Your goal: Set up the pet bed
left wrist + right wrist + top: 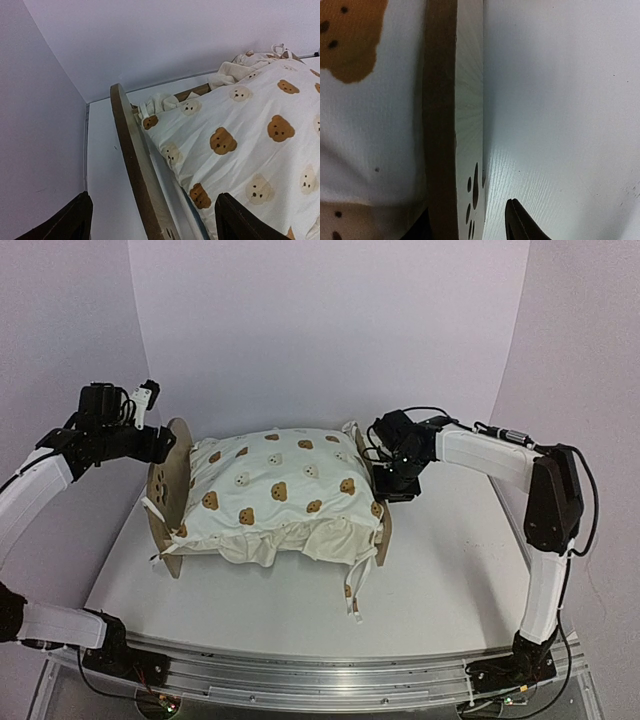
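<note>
The pet bed stands mid-table, its light-wood left end board [170, 485] and right end board [384, 530] upright. A cream bear-print duvet [280, 490] lies puffed over it, bunched along the front edge. My left gripper [163, 443] hovers at the top of the left end board. In the left wrist view its fingers [75, 220] stand wide open astride that board [131, 150], beside the duvet [240, 140]. My right gripper [386, 480] is at the right end board; it [467, 227] is open astride the board [465, 100], with a gap at the right finger.
Tie strings [352, 602] trail from the duvet's front corner onto the white table [450, 580]. More ties hang at the left end [153, 505]. Backdrop walls close in behind and on both sides. A metal rail [320, 680] runs along the near edge.
</note>
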{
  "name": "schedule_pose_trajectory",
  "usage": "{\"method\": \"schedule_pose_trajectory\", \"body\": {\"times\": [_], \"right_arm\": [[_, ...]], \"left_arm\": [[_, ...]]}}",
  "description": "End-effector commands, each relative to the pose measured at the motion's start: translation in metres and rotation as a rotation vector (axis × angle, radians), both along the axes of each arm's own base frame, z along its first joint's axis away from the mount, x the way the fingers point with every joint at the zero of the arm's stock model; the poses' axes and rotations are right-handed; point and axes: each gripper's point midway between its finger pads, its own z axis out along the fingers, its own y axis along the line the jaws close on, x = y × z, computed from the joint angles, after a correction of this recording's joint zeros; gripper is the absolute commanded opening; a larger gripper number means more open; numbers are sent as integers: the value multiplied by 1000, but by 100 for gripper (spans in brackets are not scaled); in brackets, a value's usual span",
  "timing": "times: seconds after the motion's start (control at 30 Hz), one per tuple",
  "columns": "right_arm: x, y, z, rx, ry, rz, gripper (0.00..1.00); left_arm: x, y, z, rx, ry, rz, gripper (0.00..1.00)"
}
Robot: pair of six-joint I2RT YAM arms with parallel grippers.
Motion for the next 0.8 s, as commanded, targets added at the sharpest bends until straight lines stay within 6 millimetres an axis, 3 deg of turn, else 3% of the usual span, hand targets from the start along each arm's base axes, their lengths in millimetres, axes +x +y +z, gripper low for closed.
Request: {"method": "schedule_pose_trajectory", "body": {"times": [0.0,0.17,0.37,0.6,0.77], "right_arm": [[-1,-8,3,-7,3,-29,40],[-9,-24,1,-41,2,-47,40],[-20,-51,14,-61,-22,-79,41],[-38,-78,63,-47,-137,-87,51],[-52,-110,112,-71,-269,-135,61]], "left_arm": [[4,11,-21,11,74,43,86],[9,-4,-50,0,153,-32,75],[-15,-63,-50,-203,224,-337,60],[-20,-102,-54,-208,242,-474,55],[-31,-153,-47,-224,270,-608,55]]}}
